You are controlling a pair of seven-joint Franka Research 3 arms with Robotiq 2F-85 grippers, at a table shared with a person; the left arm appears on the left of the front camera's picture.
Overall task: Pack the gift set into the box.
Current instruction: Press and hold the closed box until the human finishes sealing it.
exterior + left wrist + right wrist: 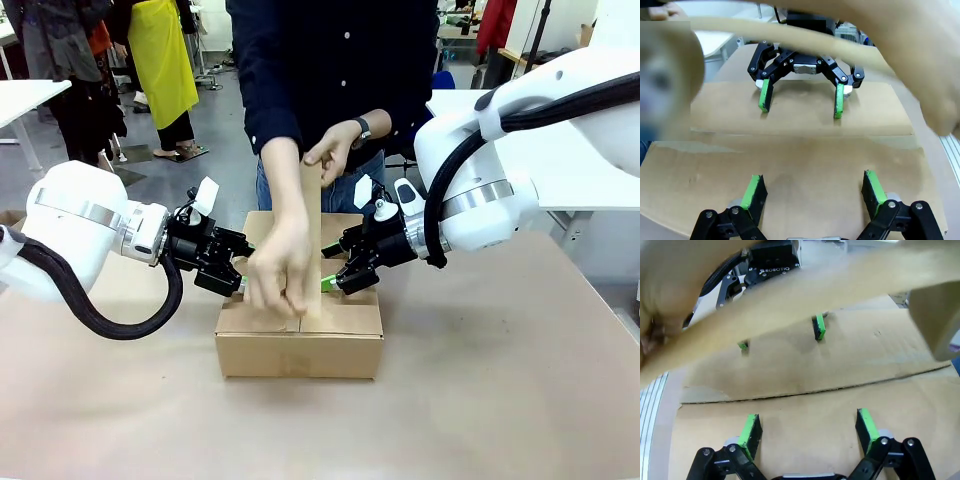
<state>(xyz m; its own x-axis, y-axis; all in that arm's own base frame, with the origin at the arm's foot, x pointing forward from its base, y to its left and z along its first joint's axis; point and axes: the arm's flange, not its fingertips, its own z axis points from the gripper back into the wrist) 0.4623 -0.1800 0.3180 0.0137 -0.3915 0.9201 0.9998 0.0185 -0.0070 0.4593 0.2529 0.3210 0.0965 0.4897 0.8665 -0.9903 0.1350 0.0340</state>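
Stage: late, judging by the 2 top flaps already folded flat and meeting at a seam; gift set presumably inside, not visible.
Box [298,340]: 1 brown carton, mid-surface [480,400], between the 2 arms, flaps down.
Left hand [240,281]: wide open, holding nothing, green pads resting on or just above the left flap; contact hard to tell.
Right hand [328,281]: wide open, holding nothing, pads low over the right flap, facing the left hand across the seam.
Tape [312,240]: 1 tan strip, stretched in the air above the seam, between the person's hands.
Person's hands: 2; lower hand [280,268] holding the strip end in the air above the box, upper hand [332,150] pulling the strip taut above.
Done: flaps closed, held in place by the 2 arms.
Left: strip to be laid along the seam and smoothed down, then release of the flaps.
Count: 1 box, 2 flaps showing, 1 strip, 2 robot hands, 2 person's hands.
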